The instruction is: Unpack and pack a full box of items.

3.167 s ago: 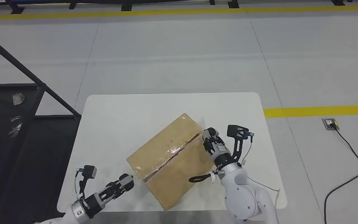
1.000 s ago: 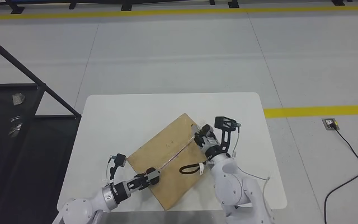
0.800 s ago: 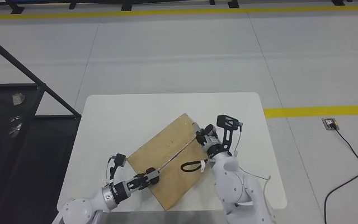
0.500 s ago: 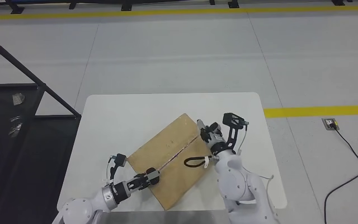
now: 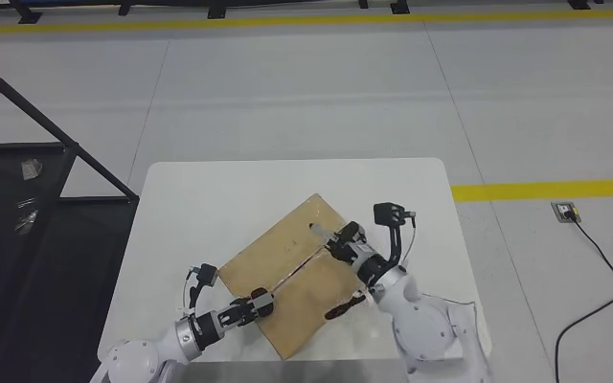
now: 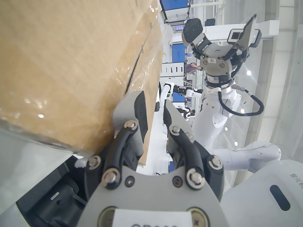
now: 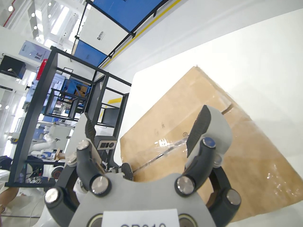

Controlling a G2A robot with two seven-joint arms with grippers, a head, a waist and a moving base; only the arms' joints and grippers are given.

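The cardboard box [image 5: 283, 280] sat slantwise on the white table [image 5: 192, 196], nearer its near edge, flaps up and shut and a strip of clear tape [image 7: 165, 147] along the centre seam. The left gripper [image 6: 153, 103] was at the seam's near-left end, over the box's top face just in from its edge, its fingers drawn close with a slim gap and nothing plainly between them; whether a pad touched the cardboard was hard to make out. The right gripper [image 7: 144, 128] hung over the seam toward the far-right end, fingers spread wide. Being a full box, it probably weighed a good deal and would slide rather than lift. The board looked stiff and the tape glossy and slick, so the best hold seemed to be the tape's loose end at a seam end, or a flap edge once the tape was freed.
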